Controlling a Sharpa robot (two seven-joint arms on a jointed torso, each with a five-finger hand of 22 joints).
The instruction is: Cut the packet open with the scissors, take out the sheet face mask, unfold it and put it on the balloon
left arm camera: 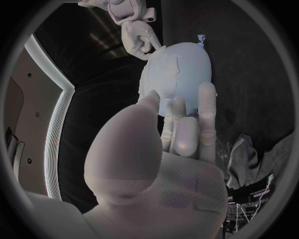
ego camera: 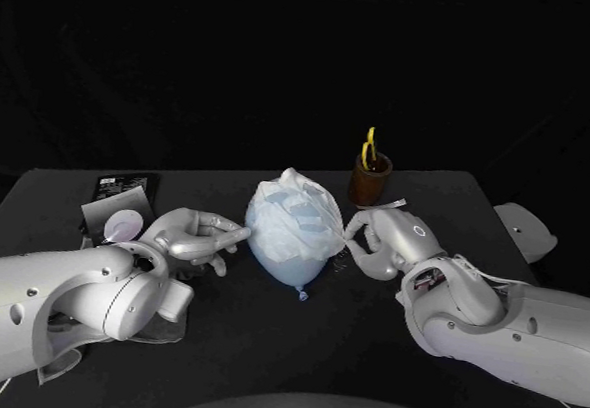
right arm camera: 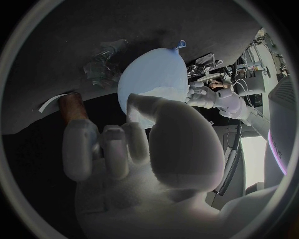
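A pale blue balloon (ego camera: 289, 254) lies mid-table, knot toward me, with the white sheet mask (ego camera: 294, 209) draped over its far half. My left hand (ego camera: 197, 237) reaches in from the left, its fingertips (left arm camera: 187, 112) touching the balloon (left arm camera: 181, 74) and holding nothing. My right hand (ego camera: 385, 240) is at the balloon's right side; in the left wrist view the right hand (left arm camera: 134, 27) pinches the mask's edge (left arm camera: 152, 52). Yellow-handled scissors (ego camera: 371, 145) stand in a brown cup (ego camera: 370, 181) behind. The right wrist view shows the balloon (right arm camera: 152, 69), mask (right arm camera: 165, 94) and left hand (right arm camera: 209, 97).
The cut dark packet (ego camera: 114, 197) lies at the table's left, behind my left hand, also seen as the packet (left arm camera: 249, 159). Crumpled clear film (right arm camera: 99, 67) lies by the brown cup (right arm camera: 72, 107). The table's right edge (ego camera: 492, 203) runs close behind my right arm.
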